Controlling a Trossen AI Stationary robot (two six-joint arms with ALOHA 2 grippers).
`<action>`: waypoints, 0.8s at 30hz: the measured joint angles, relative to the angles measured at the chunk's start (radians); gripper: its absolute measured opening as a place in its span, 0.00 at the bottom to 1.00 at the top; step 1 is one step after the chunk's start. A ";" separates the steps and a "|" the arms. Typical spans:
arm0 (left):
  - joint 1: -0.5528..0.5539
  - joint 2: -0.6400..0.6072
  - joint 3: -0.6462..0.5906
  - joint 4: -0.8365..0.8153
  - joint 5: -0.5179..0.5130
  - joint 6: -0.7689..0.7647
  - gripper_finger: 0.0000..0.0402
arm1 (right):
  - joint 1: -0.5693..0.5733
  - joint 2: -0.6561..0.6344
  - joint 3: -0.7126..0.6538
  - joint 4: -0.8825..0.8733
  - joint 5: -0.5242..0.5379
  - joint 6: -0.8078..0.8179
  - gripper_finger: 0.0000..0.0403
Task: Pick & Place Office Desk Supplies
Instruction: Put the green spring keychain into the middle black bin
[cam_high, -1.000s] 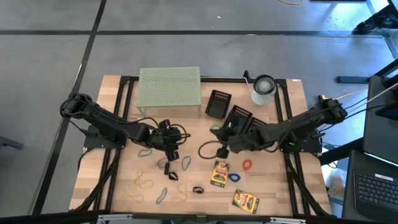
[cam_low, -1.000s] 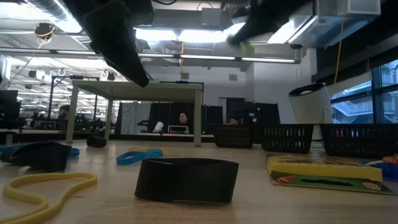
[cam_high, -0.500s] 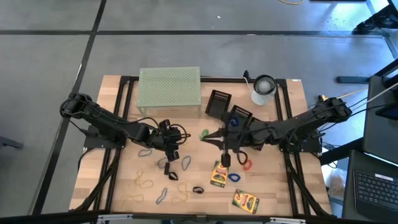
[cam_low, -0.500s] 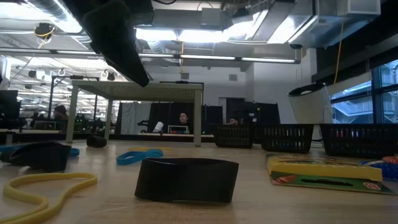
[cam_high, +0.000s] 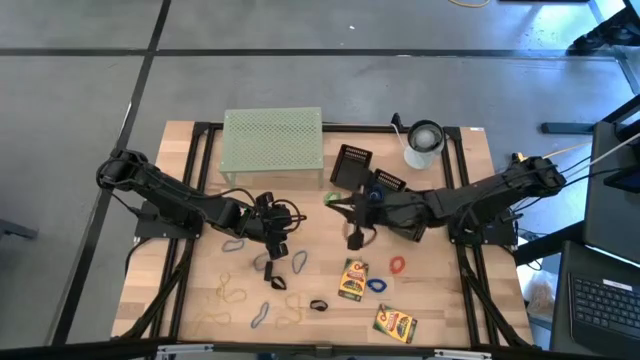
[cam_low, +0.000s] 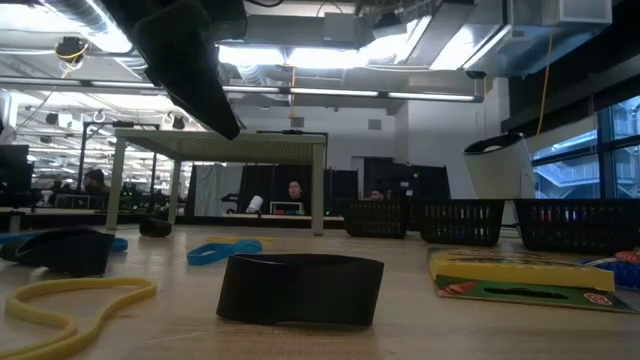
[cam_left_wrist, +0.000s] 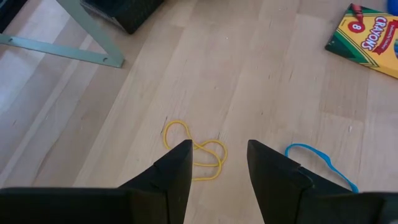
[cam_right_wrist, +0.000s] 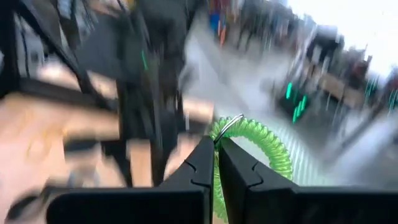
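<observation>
- We see the left arm low over the counter (cam_high: 150, 290), left of centre; left end effector (cam_high: 272, 232) with fingers (cam_left_wrist: 171, 171) parted, holding nothing.
- In the left wrist view a yellow rubber band (cam_left_wrist: 196, 148) lies on the wood just ahead of those fingers, a blue rubber band (cam_left_wrist: 317, 158) beside it, and a crayon box (cam_left_wrist: 367, 40) further off.
- Loose supplies around and in front of the left end effector: tan rubber bands (cam_high: 228, 293), blue-grey bands (cam_high: 262, 315), a black clip (cam_high: 318, 305), all flat on the counter.
- Pale green perforated rack (cam_high: 273, 145) stands at the back, left of centre, well apart from the end effectors.
- Right arm reaches in from the right to the middle; right end effector (cam_high: 335, 203) sits just in front of the black mesh trays (cam_high: 352, 165), clamped tight on a green coiled band (cam_right_wrist: 258, 146).
- We see that green item (cam_high: 331, 198) as a small green spot at the fingertips in the high view; the right wrist view is motion-blurred.
- First crayon box (cam_high: 352, 279) lies in front of the right end effector, not touching it; blue band (cam_high: 377, 285) and red rubber band (cam_high: 398, 265) just right of it.
- Second crayon box (cam_high: 394, 324) lies nearer the front edge.
- White cup (cam_high: 424, 143) stands at back right.
- Low view: a black clip (cam_low: 300, 288) close up, a yellow band (cam_low: 70, 300) to its left, a crayon box (cam_low: 530, 280) to its right.
</observation>
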 joint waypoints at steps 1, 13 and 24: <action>0.000 0.000 0.000 0.000 0.000 0.000 0.37 | -0.012 0.000 0.000 -0.075 -0.002 0.068 0.03; 0.000 0.000 0.000 0.000 0.000 0.000 0.37 | -0.107 0.000 -0.016 -0.865 -0.056 0.712 0.03; 0.000 0.000 0.000 0.001 -0.011 0.000 0.37 | -0.223 0.014 -0.229 -0.693 -0.027 0.802 0.03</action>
